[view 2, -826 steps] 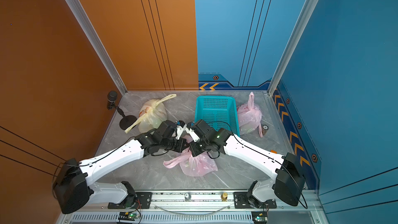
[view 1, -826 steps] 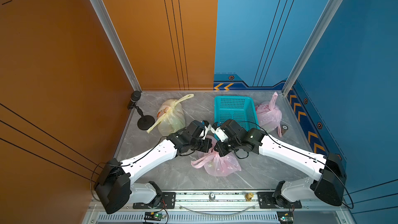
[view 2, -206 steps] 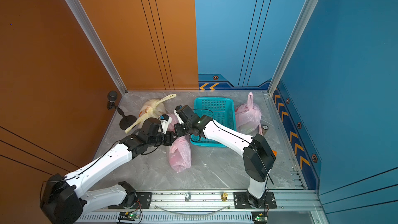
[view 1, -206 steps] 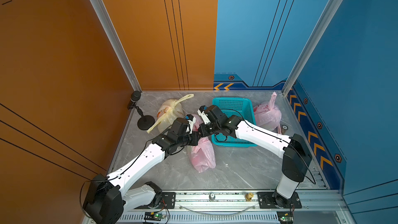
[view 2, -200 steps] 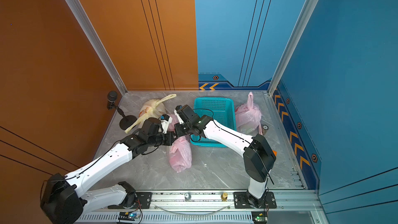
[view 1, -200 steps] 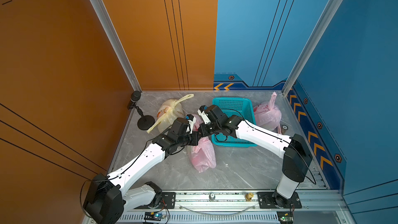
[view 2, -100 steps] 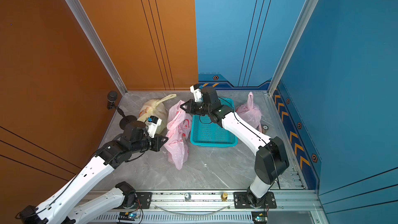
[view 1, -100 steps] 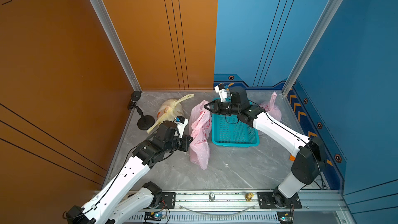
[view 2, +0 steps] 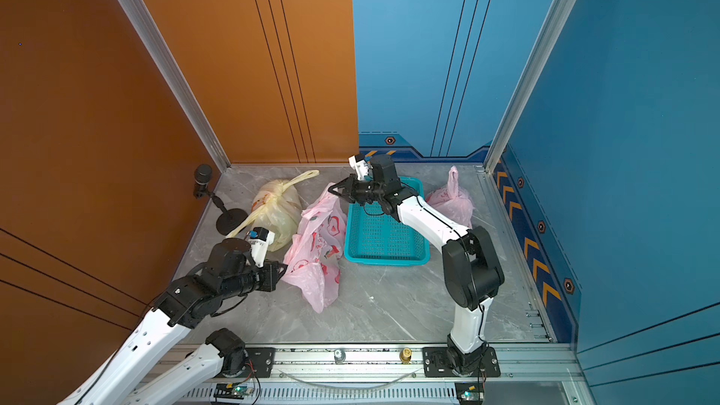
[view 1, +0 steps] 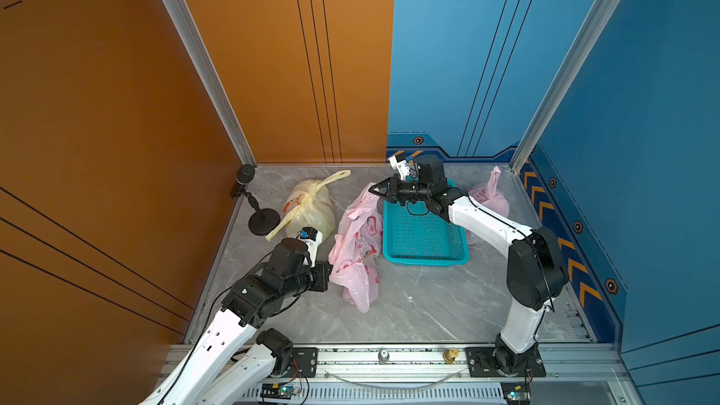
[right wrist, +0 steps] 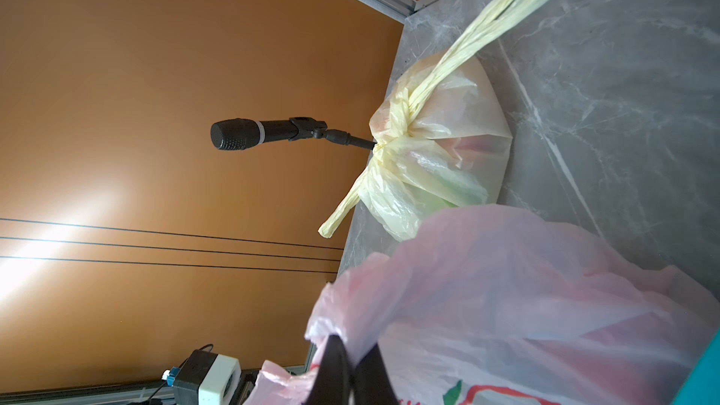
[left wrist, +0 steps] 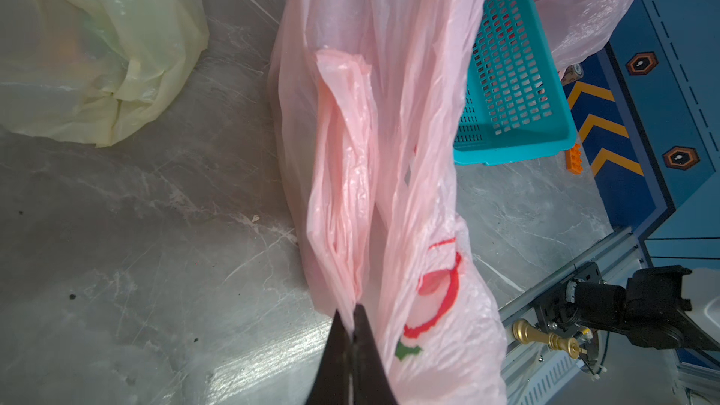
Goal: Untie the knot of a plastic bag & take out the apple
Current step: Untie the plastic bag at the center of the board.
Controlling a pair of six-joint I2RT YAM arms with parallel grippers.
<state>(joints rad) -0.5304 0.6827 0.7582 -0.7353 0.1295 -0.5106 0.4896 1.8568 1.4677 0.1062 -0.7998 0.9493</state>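
Note:
A pink plastic bag (view 1: pixel 356 243) (view 2: pixel 317 243) with red print hangs stretched between my two grippers, its lower end sagging onto the grey table. My left gripper (view 1: pixel 329 272) (left wrist: pixel 353 315) is shut on a bunched strip of the bag at its near-left end. At the far end, raised beside the basket, my right gripper (view 1: pixel 372 188) (right wrist: pixel 352 348) is shut on the bag's upper edge. The film (right wrist: pixel 506 286) hangs from its fingertips. The apple is hidden, and no knot shows in the pink bag.
A teal mesh basket (view 1: pixel 424 257) sits right of the pink bag, under my right arm. A knotted yellow bag (view 1: pixel 311 204) lies at the far left beside a microphone stand (view 1: pixel 257 224). Another pink bag (view 1: pixel 489 196) rests at the far right.
Over the last second my grippers moved apart: the right rose toward the far wall and the left drew back toward the near left. The pink bag is now stretched long between them.

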